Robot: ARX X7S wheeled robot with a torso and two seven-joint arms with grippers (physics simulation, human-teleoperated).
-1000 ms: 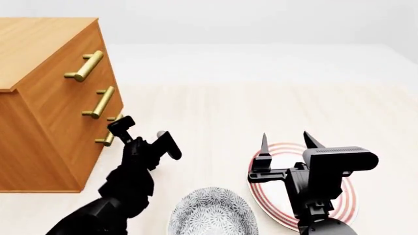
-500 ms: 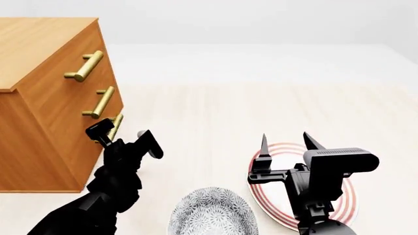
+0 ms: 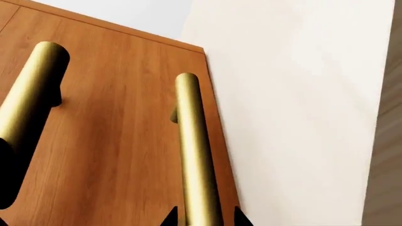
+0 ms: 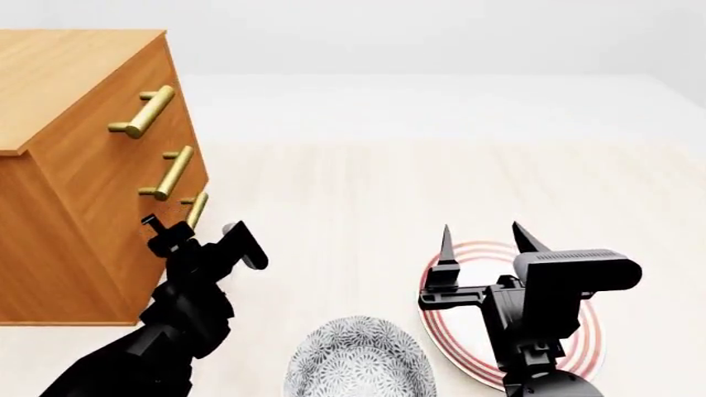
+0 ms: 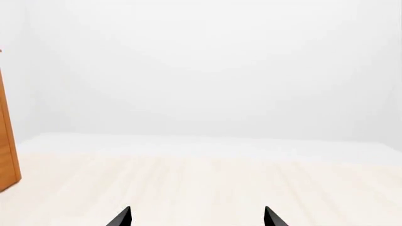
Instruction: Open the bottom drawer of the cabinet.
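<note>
Drawer front of the bottom drawer (image 4: 165,248) sits lowest on the cabinet (image 4: 66,107), flush with the two drawers above it, its brass handle (image 3: 196,155) running just beside the cabinet's lower front edge. The left gripper (image 3: 204,217) is at that handle — one fingertip shows on each side of the bar, jaws apart, not clamped. Well away from the cabinet, the right gripper (image 4: 480,241) hangs over a red-striped plate (image 4: 590,343), fingers spread wide; a patterned bowl (image 4: 359,360) lies beside the plate.
</note>
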